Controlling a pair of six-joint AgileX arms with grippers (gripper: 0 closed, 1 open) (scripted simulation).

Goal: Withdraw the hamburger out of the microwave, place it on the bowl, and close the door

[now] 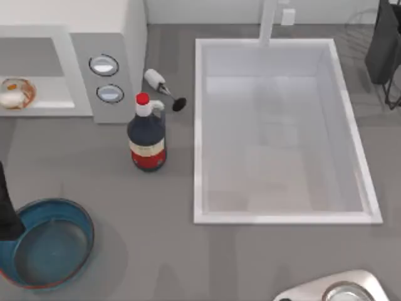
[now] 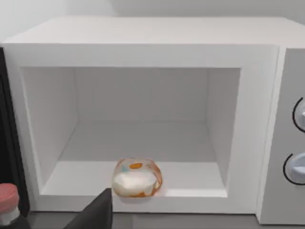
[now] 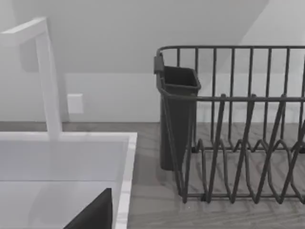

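The microwave [image 1: 128,37] stands at the table's back left with its cavity open. The hamburger [image 1: 15,93] lies just inside the opening, near the front lip; the left wrist view faces it, with the hamburger [image 2: 137,178] low in the cavity of the microwave [image 2: 143,33]. A dark upright strip [image 2: 6,133] beside the opening looks like the open door's edge. The teal bowl [image 1: 74,216] with a reddish rim sits at the front left, holding nothing. My left arm [image 1: 6,210] reaches over the bowl's left rim, and a dark part of my left gripper [image 2: 95,213] shows short of the microwave. A dark part of my right gripper [image 3: 95,213] shows low in its wrist view, by the sink's right edge.
A dark sauce bottle [image 1: 147,135] with a red cap stands right of the microwave's two dials [image 1: 104,64], with a small white-handled utensil [image 1: 161,86] behind it. The sink [image 1: 207,207] fills the middle right. A black dish rack [image 3: 238,124] is at the back right and a silver pan [image 1: 341,290] at the front right.
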